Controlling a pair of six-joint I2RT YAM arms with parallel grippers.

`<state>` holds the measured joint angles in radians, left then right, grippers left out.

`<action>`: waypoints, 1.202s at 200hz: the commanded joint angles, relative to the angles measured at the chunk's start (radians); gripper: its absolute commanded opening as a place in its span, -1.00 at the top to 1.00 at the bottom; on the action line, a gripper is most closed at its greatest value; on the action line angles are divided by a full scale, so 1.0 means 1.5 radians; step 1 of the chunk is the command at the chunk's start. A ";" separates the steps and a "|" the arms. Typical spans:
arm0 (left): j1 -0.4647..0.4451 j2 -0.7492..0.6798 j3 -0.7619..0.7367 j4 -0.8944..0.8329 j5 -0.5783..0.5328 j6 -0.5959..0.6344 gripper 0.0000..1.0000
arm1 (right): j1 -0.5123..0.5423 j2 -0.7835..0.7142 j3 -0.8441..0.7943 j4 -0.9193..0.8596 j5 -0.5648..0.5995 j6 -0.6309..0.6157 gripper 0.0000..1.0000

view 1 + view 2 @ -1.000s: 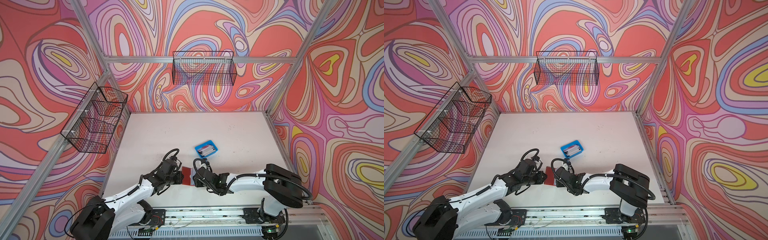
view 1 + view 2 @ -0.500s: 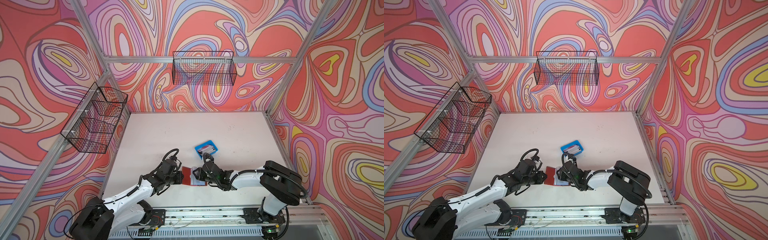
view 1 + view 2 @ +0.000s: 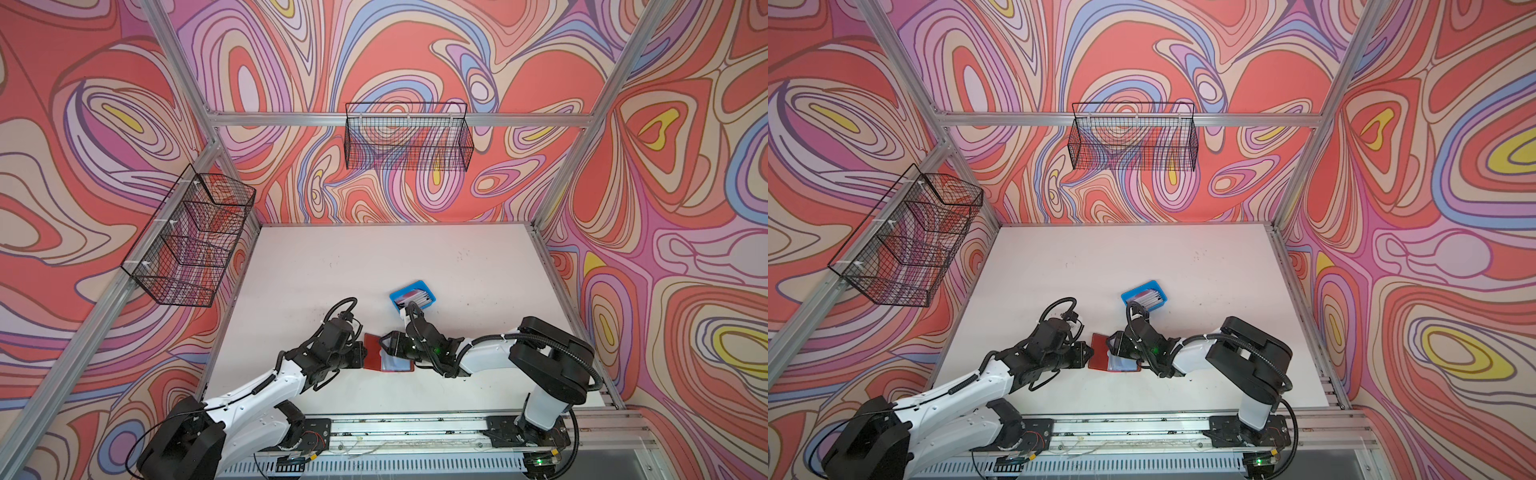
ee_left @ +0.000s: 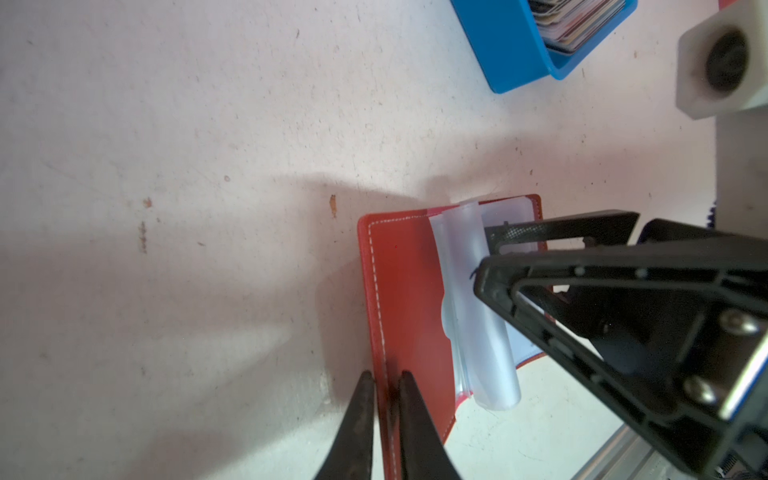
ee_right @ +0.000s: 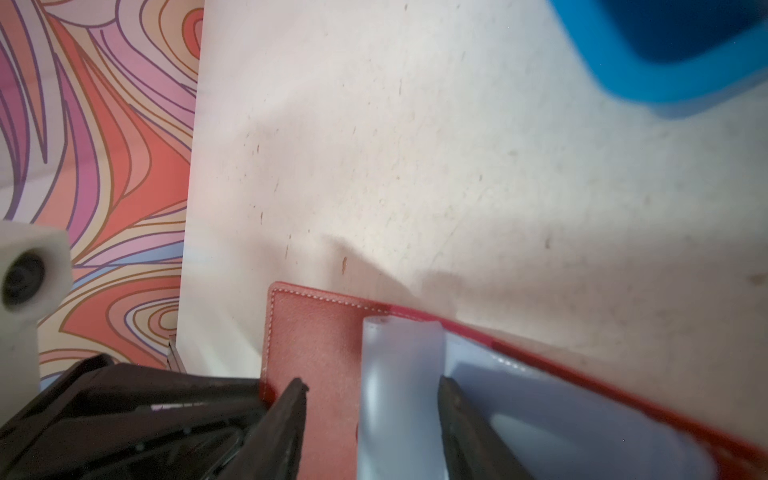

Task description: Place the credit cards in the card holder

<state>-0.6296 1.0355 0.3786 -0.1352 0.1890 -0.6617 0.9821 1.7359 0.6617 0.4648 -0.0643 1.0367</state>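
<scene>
The red card holder (image 3: 372, 353) lies open on the table near the front, in both top views (image 3: 1100, 353). My left gripper (image 4: 384, 380) is shut on the stitched edge of its left cover. My right gripper (image 5: 372, 386) hovers open over the holder. One jaw is above the red cover, and the other is beyond a curled bundle of clear sleeves (image 5: 399, 374). A light blue card (image 3: 395, 364) appears to lie on the right page under plastic. More credit cards (image 4: 577, 20) stand stacked in the blue tray (image 3: 428, 289).
The blue tray (image 4: 511, 50) sits just behind the holder, close to my right wrist. Two black wire baskets hang on the walls, one (image 3: 189, 241) at the left and one (image 3: 409, 141) at the back. The metal rail (image 3: 415, 428) runs along the table's front edge.
My right gripper's jaws have spread wider and its wrist has swung back toward the tray, uncovering the light blue page. The left gripper has kept its hold and place.
</scene>
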 commanded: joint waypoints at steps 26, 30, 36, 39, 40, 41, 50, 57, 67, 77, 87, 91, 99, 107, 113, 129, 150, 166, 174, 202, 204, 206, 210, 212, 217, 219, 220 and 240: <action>-0.001 -0.002 -0.002 -0.013 -0.015 0.005 0.68 | 0.028 -0.032 -0.010 0.014 -0.017 0.010 -0.07; -0.002 -0.003 -0.002 -0.013 -0.016 0.004 0.68 | 0.029 -0.032 -0.011 0.019 -0.018 0.011 -0.06; -0.002 -0.002 -0.002 -0.014 -0.017 0.004 0.68 | 0.031 -0.032 -0.012 0.026 -0.021 0.013 -0.03; -0.002 -0.003 -0.002 -0.014 -0.017 0.004 0.68 | 0.031 -0.031 -0.013 0.031 -0.023 0.014 -0.02; -0.002 -0.003 -0.002 -0.014 -0.017 0.004 0.68 | 0.031 -0.031 -0.013 0.032 -0.024 0.014 -0.01; -0.002 -0.003 -0.002 -0.014 -0.017 0.004 0.68 | 0.031 -0.031 -0.013 0.033 -0.025 0.015 -0.01; -0.002 -0.005 -0.002 -0.015 -0.019 0.003 0.68 | 0.032 -0.028 -0.015 0.044 -0.029 0.018 0.02; -0.002 -0.006 -0.003 -0.017 -0.022 0.002 0.68 | 0.034 -0.026 -0.015 0.046 -0.030 0.019 0.04; -0.002 -0.009 -0.004 -0.021 -0.028 -0.001 0.68 | 0.034 -0.023 -0.014 0.046 -0.027 0.022 0.05; -0.001 -0.014 -0.005 -0.031 -0.045 -0.007 0.68 | 0.034 -0.018 -0.015 0.045 -0.024 0.024 0.05; 0.001 -0.023 -0.002 -0.046 -0.068 -0.015 0.65 | 0.034 -0.013 -0.016 0.042 -0.020 0.025 0.05; 0.003 -0.028 -0.001 -0.053 -0.075 -0.018 0.63 | 0.034 -0.011 -0.016 0.042 -0.019 0.025 0.06; 0.009 -0.038 0.000 -0.066 -0.087 -0.023 0.59 | 0.034 -0.008 -0.018 0.044 -0.018 0.028 0.08; 0.013 -0.052 0.003 -0.079 -0.096 -0.027 0.56 | 0.034 -0.005 -0.021 0.047 -0.016 0.031 0.09; 0.016 -0.065 0.007 -0.089 -0.104 -0.029 0.56 | 0.034 -0.002 -0.024 0.053 -0.016 0.033 0.09; 0.018 -0.100 0.024 -0.127 -0.127 -0.029 0.51 | 0.034 0.001 -0.029 0.062 -0.017 0.036 0.11; 0.020 -0.140 0.059 -0.160 -0.153 -0.024 0.45 | 0.035 0.007 -0.031 0.067 -0.017 0.038 0.12; 0.022 -0.150 0.084 -0.161 -0.152 -0.018 0.42 | 0.035 0.012 -0.032 0.074 -0.018 0.040 0.14; 0.023 -0.146 0.105 -0.156 -0.144 -0.016 0.42 | 0.035 0.013 -0.032 0.080 -0.021 0.041 0.14; 0.023 -0.094 0.137 -0.103 -0.092 -0.014 0.52 | 0.034 0.037 -0.031 0.095 -0.030 0.046 0.18; 0.023 -0.090 0.139 -0.102 -0.089 -0.013 0.54 | 0.035 0.037 -0.032 0.095 -0.030 0.045 0.19; 0.023 -0.086 0.142 -0.101 -0.088 -0.014 0.55 | 0.035 0.036 -0.032 0.094 -0.029 0.046 0.19; 0.023 -0.078 0.147 -0.102 -0.089 -0.013 0.59 | 0.035 0.032 -0.031 0.090 -0.027 0.044 0.20; 0.023 -0.074 0.149 -0.105 -0.090 -0.015 0.61 | 0.035 0.029 -0.031 0.085 -0.026 0.044 0.20; 0.023 -0.067 0.154 -0.113 -0.096 -0.016 0.62 | 0.035 0.022 -0.029 0.068 -0.020 0.039 0.20; 0.023 -0.064 0.155 -0.115 -0.099 -0.016 0.62 | 0.036 0.021 -0.027 0.060 -0.017 0.038 0.20; 0.023 -0.063 0.156 -0.116 -0.101 -0.017 0.63 | 0.036 0.021 -0.027 0.056 -0.014 0.036 0.20; 0.023 -0.058 0.151 -0.129 -0.123 -0.015 0.57 | 0.036 -0.055 -0.017 -0.044 0.034 0.012 0.17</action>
<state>-0.6010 0.9360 0.5953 -0.2970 0.0265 -0.6849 1.0294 1.7531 0.6258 0.5392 -0.0933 1.0828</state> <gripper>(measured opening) 0.194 0.405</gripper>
